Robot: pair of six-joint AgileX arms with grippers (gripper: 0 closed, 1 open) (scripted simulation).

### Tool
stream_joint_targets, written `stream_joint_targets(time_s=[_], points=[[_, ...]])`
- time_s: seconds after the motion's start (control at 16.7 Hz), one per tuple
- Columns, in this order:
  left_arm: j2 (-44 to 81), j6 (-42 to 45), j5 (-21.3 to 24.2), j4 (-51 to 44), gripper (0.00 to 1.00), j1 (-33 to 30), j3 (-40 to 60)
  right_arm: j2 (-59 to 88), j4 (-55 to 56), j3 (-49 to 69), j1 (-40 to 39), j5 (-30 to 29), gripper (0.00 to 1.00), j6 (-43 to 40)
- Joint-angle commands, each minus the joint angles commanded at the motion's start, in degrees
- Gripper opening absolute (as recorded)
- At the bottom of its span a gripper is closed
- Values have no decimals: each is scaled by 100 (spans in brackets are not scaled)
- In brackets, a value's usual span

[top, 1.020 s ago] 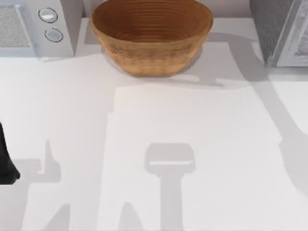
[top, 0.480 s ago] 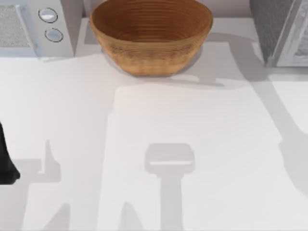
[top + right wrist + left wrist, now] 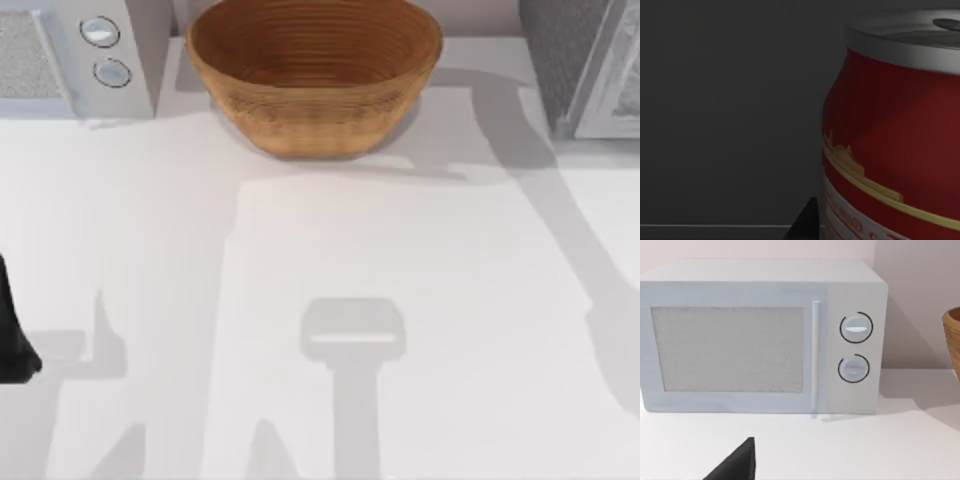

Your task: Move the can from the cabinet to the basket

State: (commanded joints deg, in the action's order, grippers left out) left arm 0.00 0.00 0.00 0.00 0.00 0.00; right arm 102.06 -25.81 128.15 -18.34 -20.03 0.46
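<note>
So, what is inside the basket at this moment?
In the top view the basket shows its bare ribbed inner wall and nothing lying in it. The can stands upright against a dark grey wall in the right wrist view, not in the basket.

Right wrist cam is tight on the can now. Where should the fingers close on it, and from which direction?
Close on the can's straight red wall, below the tapered shoulder under its silver top. It stands upright against a dark grey wall, so a level approach from the side looks best, one finger on each side of the body. The rim would likely slip.
</note>
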Motion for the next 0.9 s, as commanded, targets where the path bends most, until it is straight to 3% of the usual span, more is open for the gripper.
stream_joint_targets(time_s=[0.48, 0.9], points=[[0, 0, 0, 0, 100, 0, 0, -1871, -1324, -532, -1126, -1100, 0, 14], [0, 0, 0, 0, 100, 0, 0, -2056, -1415, -656, -1196, -1176, 0, 26]])
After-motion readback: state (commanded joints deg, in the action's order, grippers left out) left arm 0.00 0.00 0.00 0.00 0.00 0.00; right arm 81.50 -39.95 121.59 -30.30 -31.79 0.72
